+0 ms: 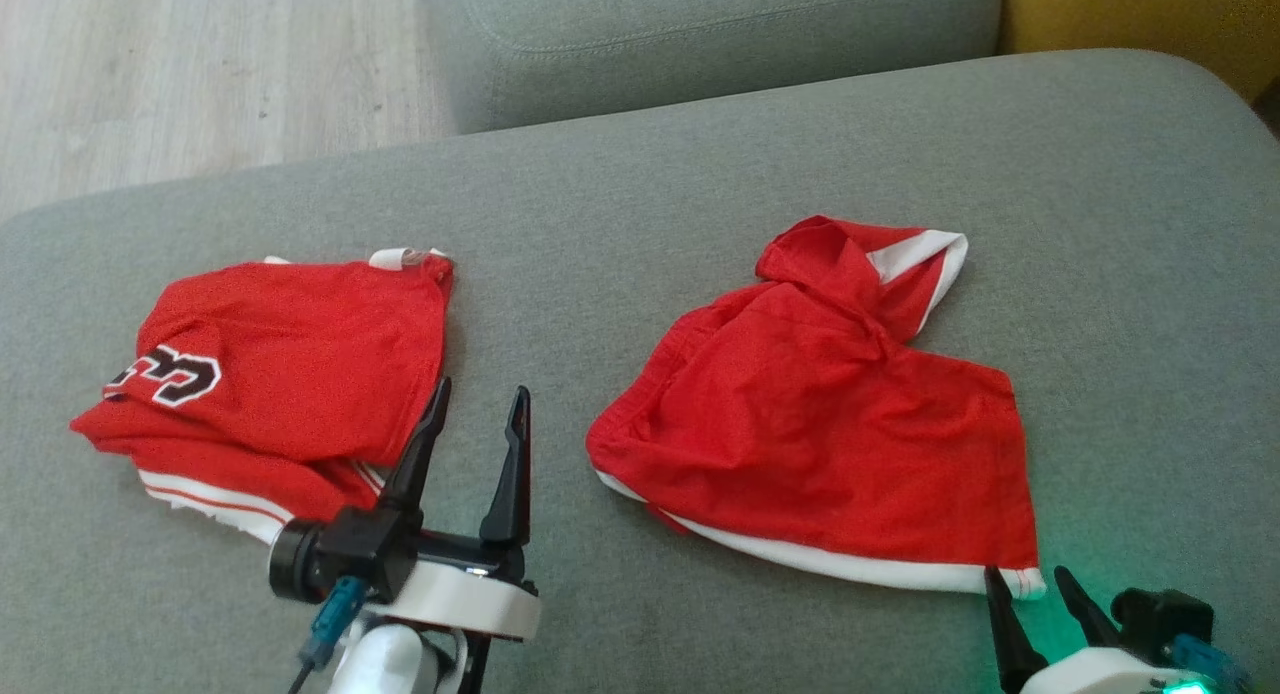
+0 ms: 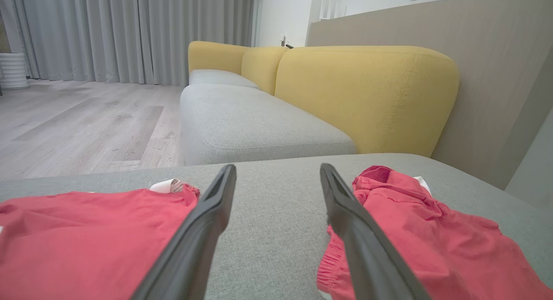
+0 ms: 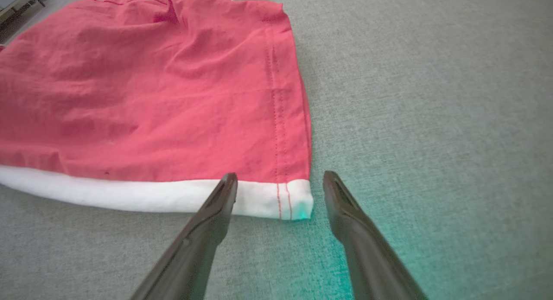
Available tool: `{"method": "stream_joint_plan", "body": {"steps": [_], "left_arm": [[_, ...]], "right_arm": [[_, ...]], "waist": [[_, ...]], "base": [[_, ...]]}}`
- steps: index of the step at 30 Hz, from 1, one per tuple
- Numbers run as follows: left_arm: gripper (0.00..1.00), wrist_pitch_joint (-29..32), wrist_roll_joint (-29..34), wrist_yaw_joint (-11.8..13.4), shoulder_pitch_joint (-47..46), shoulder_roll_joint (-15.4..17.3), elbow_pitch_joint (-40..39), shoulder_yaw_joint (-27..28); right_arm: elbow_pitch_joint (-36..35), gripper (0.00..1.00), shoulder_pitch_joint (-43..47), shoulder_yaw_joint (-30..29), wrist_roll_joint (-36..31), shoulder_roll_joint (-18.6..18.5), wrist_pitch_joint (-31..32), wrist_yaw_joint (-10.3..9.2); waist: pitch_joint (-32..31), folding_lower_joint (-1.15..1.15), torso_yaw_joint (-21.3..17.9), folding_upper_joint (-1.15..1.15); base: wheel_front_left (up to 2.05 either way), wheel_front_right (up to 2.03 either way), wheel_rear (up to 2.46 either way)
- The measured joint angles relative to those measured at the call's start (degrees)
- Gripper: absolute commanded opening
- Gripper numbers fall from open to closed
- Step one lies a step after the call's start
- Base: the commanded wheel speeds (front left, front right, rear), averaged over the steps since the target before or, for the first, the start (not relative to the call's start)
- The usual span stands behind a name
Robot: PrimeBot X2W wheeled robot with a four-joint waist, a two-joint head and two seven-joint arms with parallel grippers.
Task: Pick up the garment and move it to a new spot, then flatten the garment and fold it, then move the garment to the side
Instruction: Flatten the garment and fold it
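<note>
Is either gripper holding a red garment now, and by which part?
Nothing is held. The left gripper is open between the left garment and the right garment; the right gripper is open at the right garment's white-hemmed corner, not closed on it.

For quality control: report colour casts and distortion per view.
Head view: green glow beside the right gripper on the grey fabric sofa cushion. Right wrist view: teal cast on the red fabric garment, at its white hem corner. Left wrist view: even daylight, left gripper looks stretched.
</note>
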Motion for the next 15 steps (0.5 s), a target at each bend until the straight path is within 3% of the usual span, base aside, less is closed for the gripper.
{"method": "stream_joint_plan", "body": {"steps": [14,15], "left_arm": [[1.00,0.0,0.1,0.0,-0.1,0.0,0.1,0.0],[1.00,0.0,0.1,-0.1,-0.1,0.0,0.1,0.0]], "right_arm": [[1.9,1.00,-0.7,0.5,1.2,0.0,2.0,0.00],[2.0,0.93,-0.9,0.5,1.4,0.0,2.0,0.00]], "waist": [[1.3,0.00,0.8,0.00],[1.4,0.00,0.9,0.00]], "base": [[0.00,0.00,0.00],[0.00,0.00,0.00]]}}
